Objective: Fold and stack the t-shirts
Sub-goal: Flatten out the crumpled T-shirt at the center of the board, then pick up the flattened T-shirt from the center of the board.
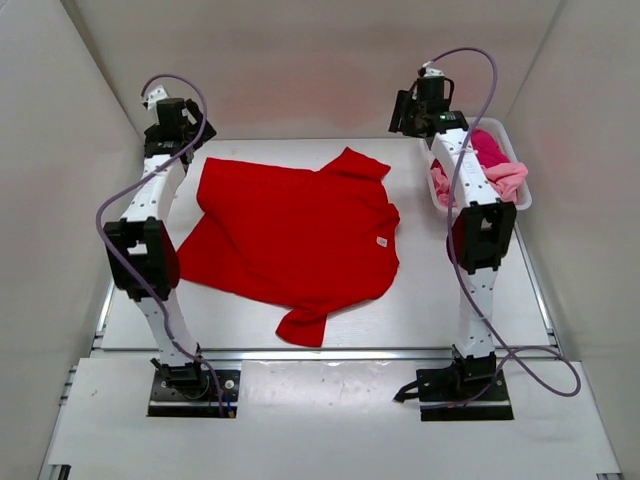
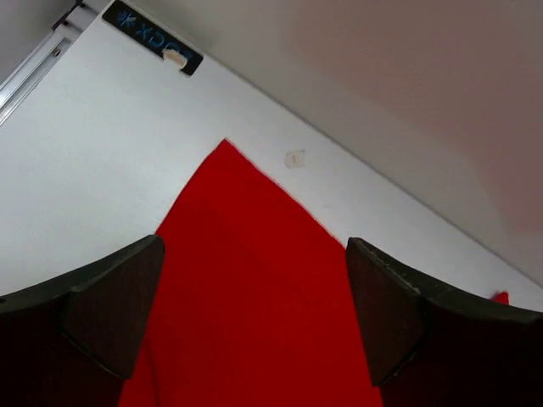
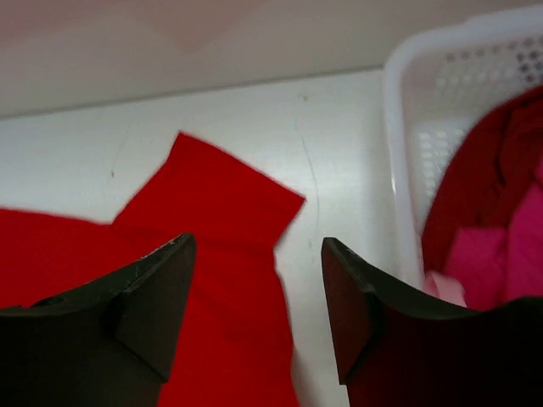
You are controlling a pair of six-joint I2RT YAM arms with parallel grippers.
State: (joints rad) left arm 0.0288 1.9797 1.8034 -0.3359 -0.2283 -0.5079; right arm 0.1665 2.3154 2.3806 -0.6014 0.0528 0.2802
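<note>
I have the red t-shirt (image 1: 300, 235) lying spread but rumpled in the middle of the bench (image 1: 430, 300), with its small white neck label (image 1: 381, 241) facing up on the right-hand side. My left claw (image 2: 254, 246) hangs over the shirt's far-left corner with its fingers apart and nothing between them. My right claw (image 3: 256, 246) is about half open, closing, and empty above the far sleeve (image 3: 212, 186), beside the white basket (image 1: 523, 190), where a magenta t-shirt (image 1: 487, 148) and a pale pink t-shirt (image 1: 505, 178) sit (bunched, not folded).
</note>
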